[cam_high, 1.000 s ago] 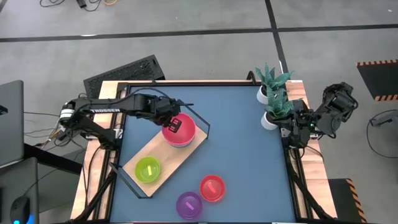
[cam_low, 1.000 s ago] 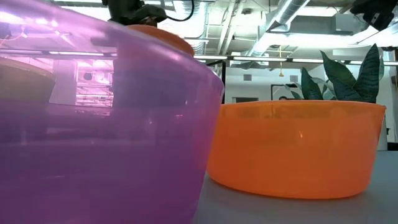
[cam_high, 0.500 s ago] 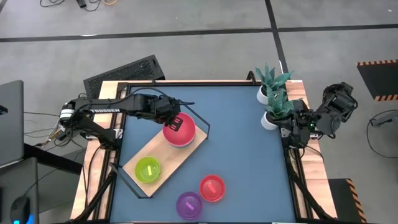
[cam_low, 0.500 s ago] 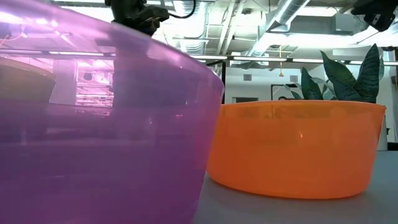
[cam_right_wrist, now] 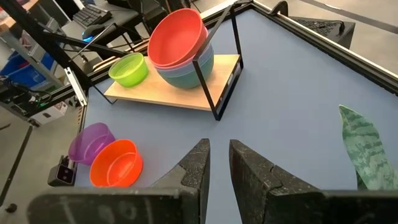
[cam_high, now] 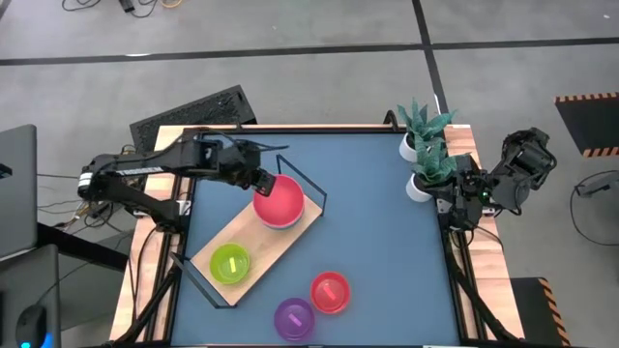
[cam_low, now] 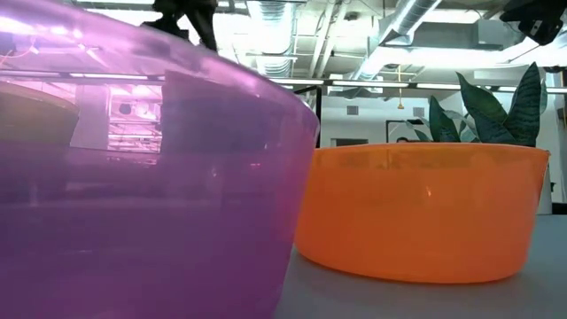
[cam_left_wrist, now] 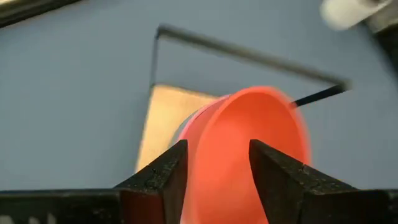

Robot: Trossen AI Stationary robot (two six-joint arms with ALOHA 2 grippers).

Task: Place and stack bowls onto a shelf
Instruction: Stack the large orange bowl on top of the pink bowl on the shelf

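On the shelf (cam_high: 253, 253) sit a stack topped by the red bowl (cam_high: 280, 202) and a lime bowl (cam_high: 230, 262); beside the shelf, purple bowl (cam_high: 294, 318) and small orange bowl (cam_high: 330, 292) remain; left end effector (cam_high: 259, 180) parted, empty.

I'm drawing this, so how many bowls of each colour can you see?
Red bowl: 1
Orange bowl: 1
Pink bowl: 1
Blue bowl: 1
Lime bowl: 1
Purple bowl: 1
Total: 6 showing; the stack may hide more.
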